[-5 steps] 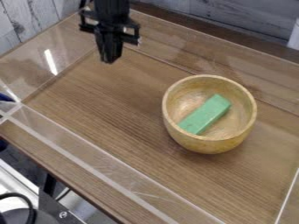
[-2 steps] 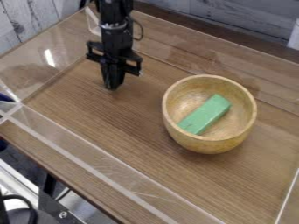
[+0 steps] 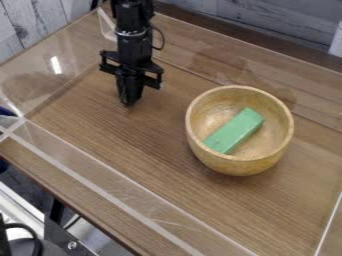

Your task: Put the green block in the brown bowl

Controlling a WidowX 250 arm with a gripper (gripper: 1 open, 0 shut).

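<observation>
The green block (image 3: pixel 235 132) lies slanted inside the brown bowl (image 3: pixel 274 154), which stands on the wooden tabletop right of centre. My gripper (image 3: pixel 128 97), black, hangs well to the left of the bowl, pointing down close to the table surface. Its fingers are shut together with nothing between them.
Clear acrylic walls (image 3: pixel 80 165) run along the table's front and left edges. A bright glare spot (image 3: pixel 56 67) sits on the wood at far left. Dark cables and equipment (image 3: pixel 20 240) show below the front-left corner.
The gripper has come down and slightly towards the front from the back of the table, then settled near the surface. The block and bowl have not moved.
</observation>
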